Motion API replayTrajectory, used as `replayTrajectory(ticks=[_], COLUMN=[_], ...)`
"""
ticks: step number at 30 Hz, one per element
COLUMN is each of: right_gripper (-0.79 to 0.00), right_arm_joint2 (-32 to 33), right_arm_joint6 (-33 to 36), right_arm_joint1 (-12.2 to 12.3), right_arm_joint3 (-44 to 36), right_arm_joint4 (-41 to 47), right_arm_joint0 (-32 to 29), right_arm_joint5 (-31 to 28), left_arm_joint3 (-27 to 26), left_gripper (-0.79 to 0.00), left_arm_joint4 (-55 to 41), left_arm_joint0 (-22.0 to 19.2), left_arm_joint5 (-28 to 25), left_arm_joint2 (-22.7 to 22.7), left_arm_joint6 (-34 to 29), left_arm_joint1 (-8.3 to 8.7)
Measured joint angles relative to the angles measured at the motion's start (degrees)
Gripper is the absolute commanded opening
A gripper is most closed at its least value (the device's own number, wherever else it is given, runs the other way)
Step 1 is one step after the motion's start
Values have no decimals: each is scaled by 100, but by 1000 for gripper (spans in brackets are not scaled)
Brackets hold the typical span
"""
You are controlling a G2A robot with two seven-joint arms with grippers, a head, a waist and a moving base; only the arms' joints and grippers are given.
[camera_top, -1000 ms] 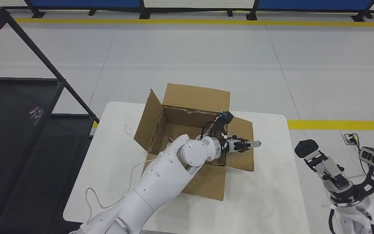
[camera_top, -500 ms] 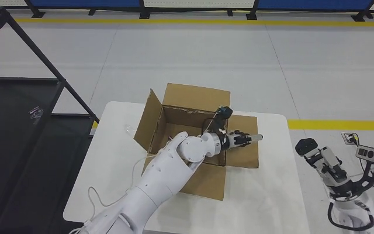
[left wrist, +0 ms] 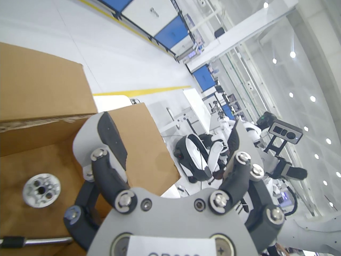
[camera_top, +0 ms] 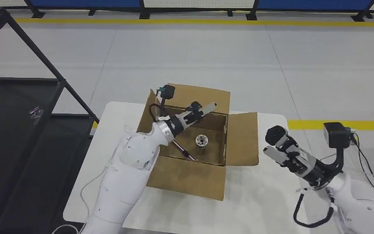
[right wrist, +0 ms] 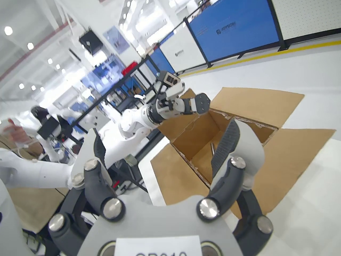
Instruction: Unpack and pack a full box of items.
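Top view gives us the open box (camera_top: pixel 193 175) on the white bench (camera_top: pixel 111 175), with two things on its floor: a round metal part (camera_top: pixel 201 140) near the middle and a thin dark rod (camera_top: pixel 184 153) just beside it, toward the front wall. One second ago the left arm lay across the box with its tip over the right flap (camera_top: pixel 242 137), and it covered the inside. Now it has swung back, and the left end effector (left wrist: pixel 171 123) hangs over the rear edge of the box. In the left wrist view we see its fingers spread apart with nothing between them, so it is released. The right arm, which was well off to the side, has come near. The right end effector (right wrist: pixel 162 134) is now beside the right flap, also spread wide and carrying nothing, and it faces the opening. We judge that the unpacking can now begin: the flaps are folded out and the contents are in sight, but both things are still inside. The next move probably needs one end effector to go down onto the metal part while keeping away from the walls.
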Motion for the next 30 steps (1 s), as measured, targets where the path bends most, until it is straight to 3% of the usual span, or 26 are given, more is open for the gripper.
replayTrajectory(ticks=[6,9,13,16,27,30], right_gripper=[0,0,0,0,0,0], right_arm_joint2=[-1759,-2822,-4040,-4460,-4467,-4715], right_arm_joint6=[1186,1499,1285,922,965,1084], right_arm_joint1=[-65,-216,-496,-607,-607,-724], right_arm_joint3=[72,548,1328,1605,1635,2232], right_arm_joint4=[-1440,-1919,-2520,-2590,-2552,-2368], right_arm_joint0=[1557,2457,3501,3802,3770,4028], right_arm_joint5=[602,1080,1654,1671,1631,1694], left_arm_joint3=[-2079,-2638,-2842,-2701,-2679,-2683], left_gripper=[0,0,0,0,0,0], left_arm_joint4=[104,-21,-327,-792,-801,-803], left_arm_joint0=[1669,2374,3013,3183,3179,3180], left_arm_joint5=[179,110,-1,-156,-164,-161], left_arm_joint2=[-1377,-1873,-2287,-2422,-2428,-2432], left_arm_joint6=[210,396,493,161,121,127], left_arm_joint1=[240,294,338,374,380,380])
